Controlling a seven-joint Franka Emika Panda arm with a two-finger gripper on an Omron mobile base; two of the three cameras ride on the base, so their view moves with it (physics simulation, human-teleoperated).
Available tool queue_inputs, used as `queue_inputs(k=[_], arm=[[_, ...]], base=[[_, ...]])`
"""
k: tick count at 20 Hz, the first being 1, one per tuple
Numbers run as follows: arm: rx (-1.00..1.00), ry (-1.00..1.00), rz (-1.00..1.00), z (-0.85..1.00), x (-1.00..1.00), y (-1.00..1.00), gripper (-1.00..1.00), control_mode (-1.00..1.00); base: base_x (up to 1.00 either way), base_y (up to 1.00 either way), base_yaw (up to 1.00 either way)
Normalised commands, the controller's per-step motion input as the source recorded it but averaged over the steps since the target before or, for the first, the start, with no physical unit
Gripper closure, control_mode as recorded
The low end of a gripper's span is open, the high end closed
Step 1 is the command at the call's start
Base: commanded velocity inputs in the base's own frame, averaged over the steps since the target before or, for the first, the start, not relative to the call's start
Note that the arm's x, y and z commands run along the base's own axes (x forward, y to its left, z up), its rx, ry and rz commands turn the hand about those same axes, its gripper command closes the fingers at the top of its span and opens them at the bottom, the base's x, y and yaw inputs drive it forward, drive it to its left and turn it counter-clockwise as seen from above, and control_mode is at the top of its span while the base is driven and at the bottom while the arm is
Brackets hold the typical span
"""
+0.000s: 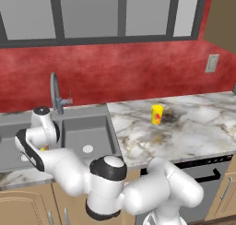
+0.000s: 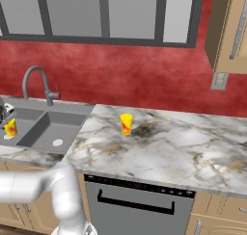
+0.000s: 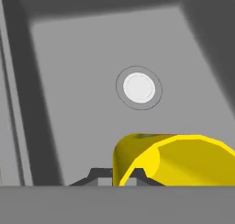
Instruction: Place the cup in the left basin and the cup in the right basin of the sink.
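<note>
the yellow cup (image 3: 179,159) lies nearest in the hand view, a smooth glossy cylinder with an open rim, held in the closed gripper (image 3: 117,177), whose dark fingertips (image 3: 96,175) sit at its left edge. below it lies the flat, matte grey floor of the left basin (image 3: 69,81) with sloping walls and a round pale drain (image 3: 138,88) ringed by a thin circle. in the right base view the same cup (image 2: 10,128), yellow with a red mark, hangs at the gripper (image 2: 6,117) over the left part of the sink (image 2: 34,114), above its floor. the right basin (image 1: 94,132) is a rectangular dull grey bowl with its own pale drain (image 1: 87,149), set apart by a thin divider. a tall curved grey tap (image 1: 56,92) rises behind the sink. a second yellow cup (image 1: 157,114), tapered with a red print, stands upright on the marbled white and brown table (image 1: 193,132), well apart from the sink to its right. a rough red wall (image 1: 129,72) runs behind
</note>
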Motion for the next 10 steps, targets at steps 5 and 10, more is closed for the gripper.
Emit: queue_inputs(k=[5, 10], arm=[[-0.1, 0.0, 0.0, -0.22, 0.23, 0.18, 1.0, -1.0], [-0.08, 0.03, 0.0, -0.23, 0.25, 0.11, 1.0, -1.0]], base=[[0.0, 0.0, 0.0], [0.0, 0.0, 0.0]])
